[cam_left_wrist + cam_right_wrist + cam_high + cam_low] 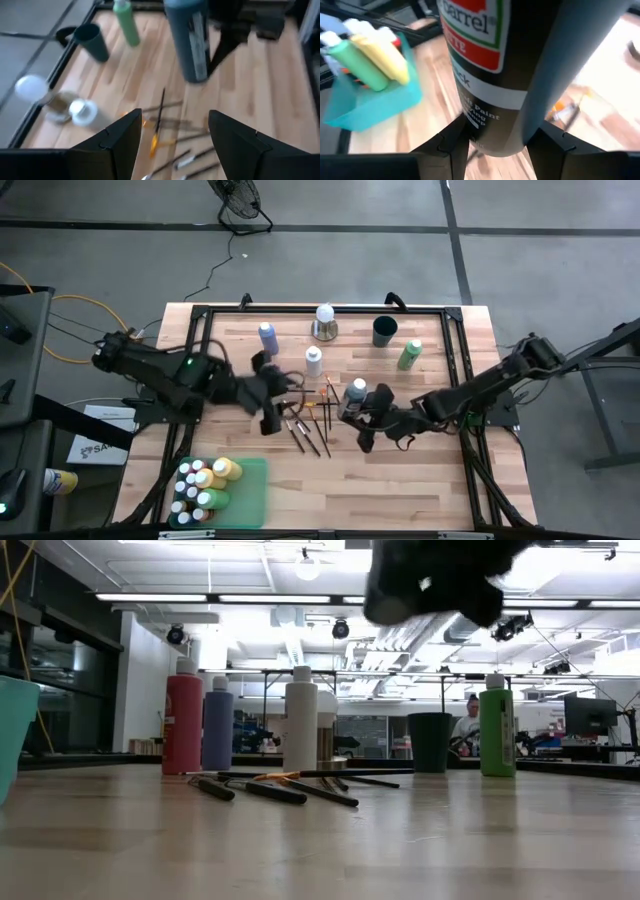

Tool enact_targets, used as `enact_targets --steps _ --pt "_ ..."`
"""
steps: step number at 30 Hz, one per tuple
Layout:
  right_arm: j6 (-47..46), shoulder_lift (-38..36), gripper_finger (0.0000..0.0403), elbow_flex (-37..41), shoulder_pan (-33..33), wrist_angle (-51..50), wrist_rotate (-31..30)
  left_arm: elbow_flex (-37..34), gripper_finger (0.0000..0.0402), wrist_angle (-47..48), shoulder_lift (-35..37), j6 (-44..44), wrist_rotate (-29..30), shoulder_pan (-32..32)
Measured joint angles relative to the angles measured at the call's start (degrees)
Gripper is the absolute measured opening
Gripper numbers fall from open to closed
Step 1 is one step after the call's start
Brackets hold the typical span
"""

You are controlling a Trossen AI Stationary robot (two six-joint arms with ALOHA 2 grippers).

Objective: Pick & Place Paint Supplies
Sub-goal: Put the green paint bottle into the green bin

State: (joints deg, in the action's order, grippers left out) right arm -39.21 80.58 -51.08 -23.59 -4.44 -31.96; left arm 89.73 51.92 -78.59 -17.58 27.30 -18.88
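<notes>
A dark paint bottle with a pale cap hangs over the table's middle, and my right gripper is shut on it. My left gripper hovers open and empty to the left of it, above the thin brushes that lie flat on the wood. Blue-purple, white and green bottles stand upright on their bases farther back. A red one shows in the low view. My right gripper pinches the dark bottle's lower body between its two fingers, one on each side. The fingers come from the table's right, slanting downward. The bottle is lifted clear of the table, standing nearly upright with its cap end up.
A teal bin at the near left holds several bottles. A dark green cup and a white ball on a metal base stand at the far edge. A black frame borders the wooden top.
</notes>
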Motion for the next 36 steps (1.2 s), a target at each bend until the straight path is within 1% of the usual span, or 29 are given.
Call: enact_targets --steps 4,7,10,12,18,21,24,26,28,30,33,36 --pt "5.2 0.9 0.0155 -5.1 0.4 -0.5 0.4 0.0 0.0225 -5.5 0.0 3.6 -5.6 4.6" --pt "8.3 1.3 0.0155 -7.5 1.0 -2.1 0.4 0.0 0.0225 -8.3 0.0 6.1 -11.1 7.4" --pt "9.5 1.4 0.0156 -8.6 1.7 -3.9 0.8 0.3 0.0225 -9.7 0.0 7.7 -17.5 9.3" --pt "9.5 1.4 0.0156 -8.9 2.5 -4.2 1.9 1.0 0.0225 -10.0 -0.1 8.5 -20.1 10.1" --pt "9.5 1.5 0.0156 -8.9 3.5 -4.5 4.9 1.6 0.0225 -12.1 -0.1 9.8 -21.9 12.0" --pt "10.0 3.7 0.0156 -10.1 3.8 -4.5 6.2 2.9 0.0225 -10.5 -0.1 9.8 -24.1 13.0" --pt "11.1 8.3 0.0156 -14.0 4.3 -5.3 9.5 4.3 0.0225 -10.3 -1.3 9.9 -25.1 13.4" --pt "12.0 11.6 0.0156 -17.5 4.9 -6.3 11.9 4.8 0.0225 -8.0 -1.9 9.9 -25.2 13.4" --pt "12.8 14.3 0.0156 -20.8 5.3 -8.0 12.6 5.6 0.0225 -7.2 -2.3 10.3 -25.5 13.3" --pt "13.7 16.2 0.0156 -23.2 5.7 -9.7 12.8 6.4 0.0225 -2.6 -2.1 10.3 -25.5 13.3" --pt "14.0 17.5 0.0156 -25.0 6.5 -10.9 14.2 7.5 0.0225 1.2 -2.1 9.9 -27.2 13.3" --pt "14.0 17.7 0.0156 -25.3 7.2 -10.5 15.5 7.5 0.0225 1.7 -2.2 9.8 -30.3 13.3"
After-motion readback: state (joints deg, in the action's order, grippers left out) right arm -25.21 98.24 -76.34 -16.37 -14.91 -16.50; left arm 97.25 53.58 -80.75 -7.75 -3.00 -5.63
